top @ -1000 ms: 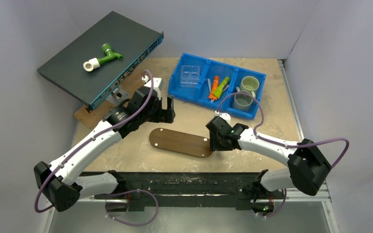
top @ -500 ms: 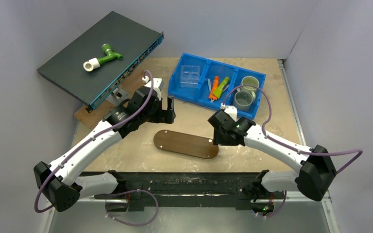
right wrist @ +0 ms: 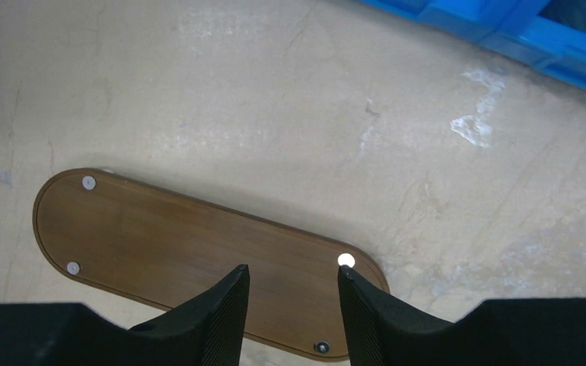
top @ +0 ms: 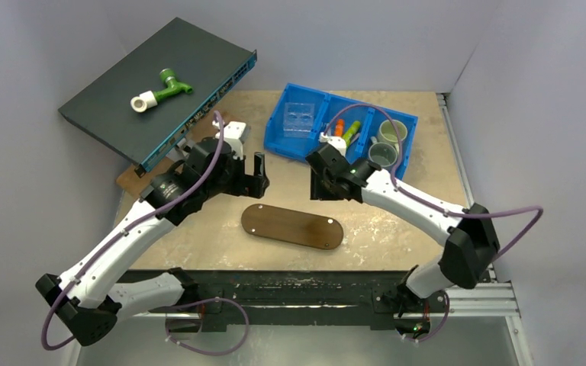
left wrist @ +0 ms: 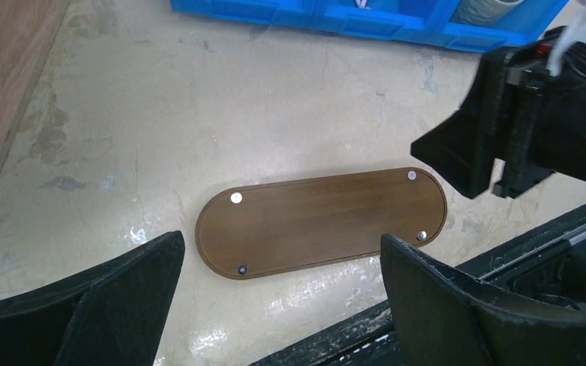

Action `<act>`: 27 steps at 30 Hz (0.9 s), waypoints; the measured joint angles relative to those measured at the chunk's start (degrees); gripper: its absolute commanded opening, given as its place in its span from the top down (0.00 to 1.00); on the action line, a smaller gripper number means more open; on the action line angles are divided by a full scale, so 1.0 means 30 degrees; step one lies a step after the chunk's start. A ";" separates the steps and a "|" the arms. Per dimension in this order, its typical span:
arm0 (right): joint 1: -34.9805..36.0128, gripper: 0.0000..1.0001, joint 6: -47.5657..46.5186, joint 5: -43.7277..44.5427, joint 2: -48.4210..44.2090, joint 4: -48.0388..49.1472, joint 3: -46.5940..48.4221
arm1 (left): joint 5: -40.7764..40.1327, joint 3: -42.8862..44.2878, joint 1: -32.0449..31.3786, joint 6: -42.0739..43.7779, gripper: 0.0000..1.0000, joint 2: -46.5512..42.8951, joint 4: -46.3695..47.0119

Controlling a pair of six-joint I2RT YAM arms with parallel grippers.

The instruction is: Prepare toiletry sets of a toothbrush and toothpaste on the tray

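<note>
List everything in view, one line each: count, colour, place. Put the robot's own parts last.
tray: one, dark brown oval, nothing on it, on the table between the two grippers
bin: one, blue, three compartments, far side of the table
clear box: one, see-through, bin's left compartment
orange tube: one, bin's middle compartment
green tube: one, lime, beside the orange one
mugs: two, grey-green, bin's right compartment
flat box: one, dark, tilted, far left
pipe fitting: one, green and white, on the flat box
wooden board: one, brown, under the flat box
table: one, beige
left gripper: open, empty
right gripper: open, empty
</note>
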 measured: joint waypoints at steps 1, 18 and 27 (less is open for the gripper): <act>0.0000 0.58 -0.0087 -0.0080 0.0401 0.0109 0.0248 | -0.0007 0.0080 0.0000 0.0117 0.00 -0.0131 -0.0131; 0.0007 0.60 -0.0393 -0.2769 0.8466 0.2856 0.5406 | 0.0109 -0.0117 0.0000 0.3337 0.00 -0.3636 -0.1158; 0.0153 0.60 -0.0408 -0.3599 1.1169 0.3300 0.6411 | 0.0685 -0.2878 0.0000 0.4962 0.00 -0.5814 0.0525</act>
